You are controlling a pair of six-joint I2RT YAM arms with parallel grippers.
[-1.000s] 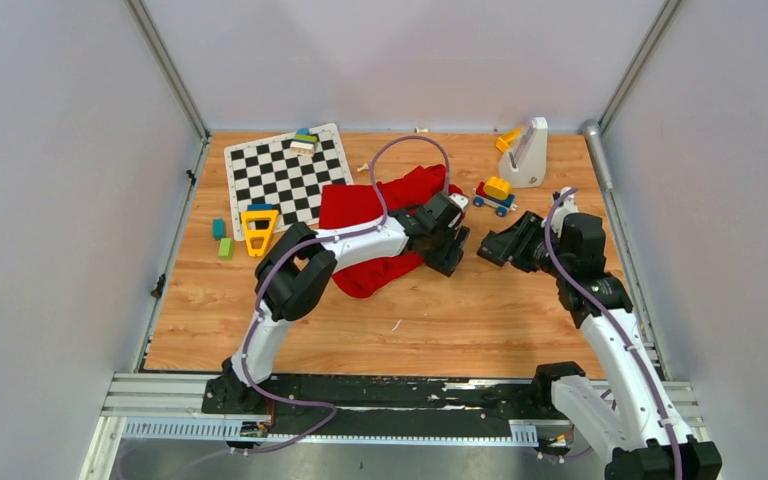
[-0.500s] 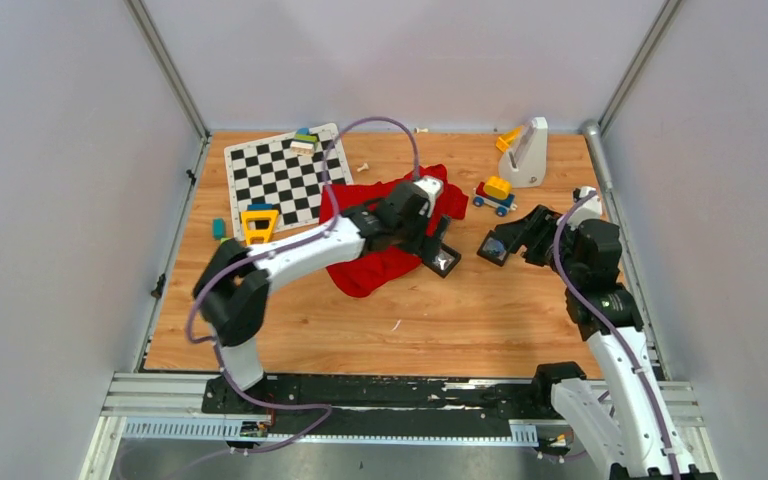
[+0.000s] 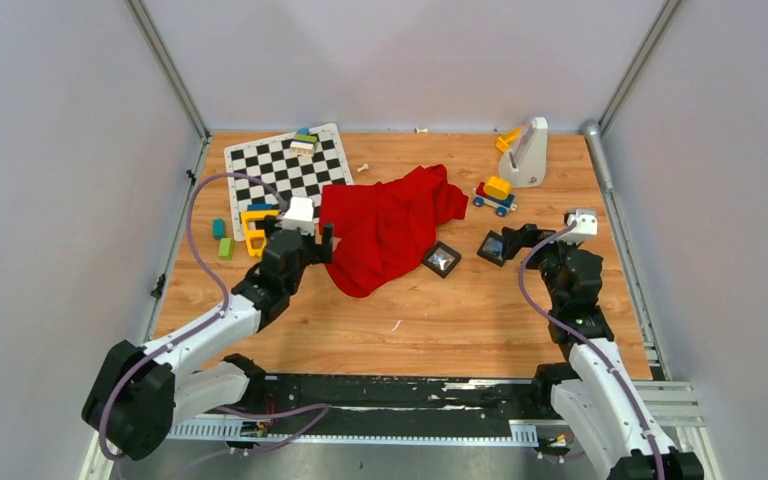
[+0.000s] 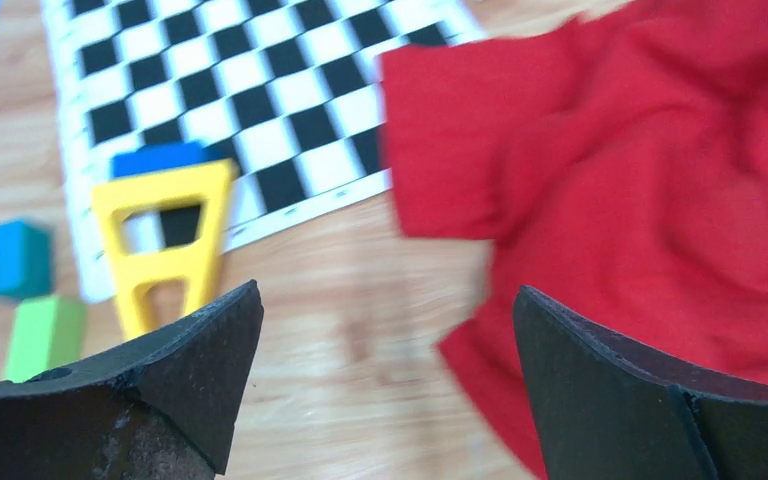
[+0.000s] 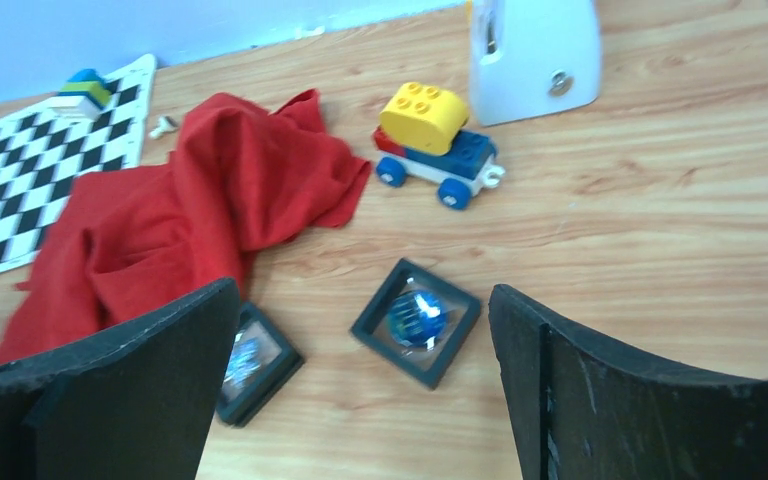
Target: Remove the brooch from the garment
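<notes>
Right gripper (image 5: 362,290), wide and empty like the left gripper (image 4: 388,290), lies nearer the black square-framed brooch (image 5: 255,362), ahead-left of it, clear of the bright red soft cloth garment (image 5: 190,200).

Robot lab test cell, for sure
Plain grey walls (image 3: 410,60) are boxing in a wood worktop (image 3: 440,320), robot arms (image 3: 200,335) sitting bolted to an aluminium rail (image 3: 140,395).

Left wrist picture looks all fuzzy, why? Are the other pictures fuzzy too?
Left wrist view: smeared all over, the garment and yellow block soft-edged, probably camera movement. Right wrist view: sharper, the toy car crisp. Top external view: sharp and evenly lit, the chessboard squares clear.
</notes>
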